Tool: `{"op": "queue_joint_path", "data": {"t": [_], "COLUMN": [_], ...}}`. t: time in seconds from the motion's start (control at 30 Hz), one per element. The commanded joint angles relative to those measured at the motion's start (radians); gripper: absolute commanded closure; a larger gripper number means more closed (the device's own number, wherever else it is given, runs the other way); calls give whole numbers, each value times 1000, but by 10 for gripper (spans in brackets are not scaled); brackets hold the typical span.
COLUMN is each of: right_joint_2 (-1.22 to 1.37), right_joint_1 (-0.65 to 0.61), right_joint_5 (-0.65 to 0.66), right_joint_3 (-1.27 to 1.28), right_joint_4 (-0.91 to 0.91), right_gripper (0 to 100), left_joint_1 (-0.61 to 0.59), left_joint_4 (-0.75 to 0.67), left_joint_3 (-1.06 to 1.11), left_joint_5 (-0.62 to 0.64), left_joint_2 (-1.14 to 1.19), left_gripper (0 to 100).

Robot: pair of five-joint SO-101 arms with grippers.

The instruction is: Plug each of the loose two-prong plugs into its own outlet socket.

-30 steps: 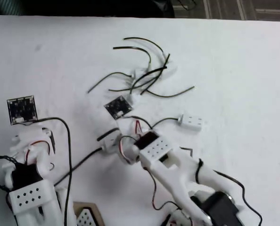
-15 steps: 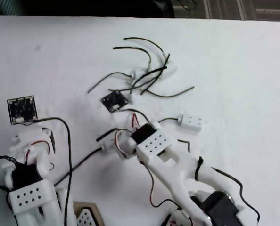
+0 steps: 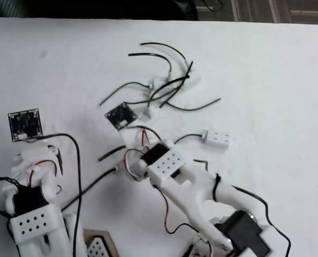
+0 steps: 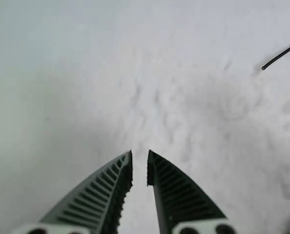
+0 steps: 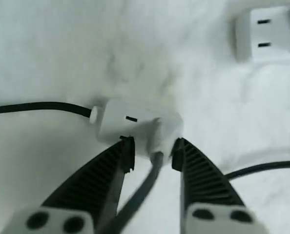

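**Light plug, springy cord: grip the body, brace the socket**

Nearest, toward 8 o'clock on the table [image 3: 287, 75], the left gripper [image 4: 139, 168] hangs over bare cover. Its jaws are all but closed, with a thin slit between them and nothing in it. Just off the table's middle toward 7 o'clock, the right gripper [image 5: 152, 146] has its jaws drawn in on a small white plug [image 5: 165, 130] and seems to pinch its body. The plug's black cord [image 5: 144, 192] trails back between the jaws. The plug butts against a white inline socket [image 5: 116, 122]; I cannot tell whether the prongs are home.

The plug is probably light, hard and smooth, so it should be gripped across its flat sides, never by the cord. The thin cord looks springy and may twist the plug off line. The socket is as light and likely to slide, so it wants bracing.

Farther from that gripper, an outlet block [image 3: 217, 138] lies between 2 and 3 o'clock. A black board [image 3: 120, 115] sits near 12, and the tangle of loose plugs [image 3: 161, 85] lies beyond at 1 o'clock.
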Motion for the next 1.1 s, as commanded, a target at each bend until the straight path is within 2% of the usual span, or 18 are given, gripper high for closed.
{"op": "queue_joint_path", "data": {"t": [0.0, 0.23, 0.6, 0.73, 0.9, 1.07], "right_joint_2": [30, 87, 341, 432, 407, 185], "right_joint_1": [10, 99, 194, 165, 166, 183], "right_joint_5": [2, 77, 87, 207, 210, 210], "right_joint_3": [-40, -95, -423, -508, -512, -512], "right_joint_4": [-76, -151, -309, -303, -188, 38], "right_gripper": [981, 981, 978, 956, 786, 769], "left_joint_1": [-8, -8, -8, -8, -8, -8], "left_joint_4": [-20, -20, -18, -18, -17, -18], "left_joint_3": [-5, -5, -5, -5, -3, -3], "left_joint_5": [-8, -8, -8, -8, -8, -8], "left_joint_2": [-10, -10, -10, -10, -10, -10], "left_gripper": [924, 924, 924, 924, 924, 924]}}
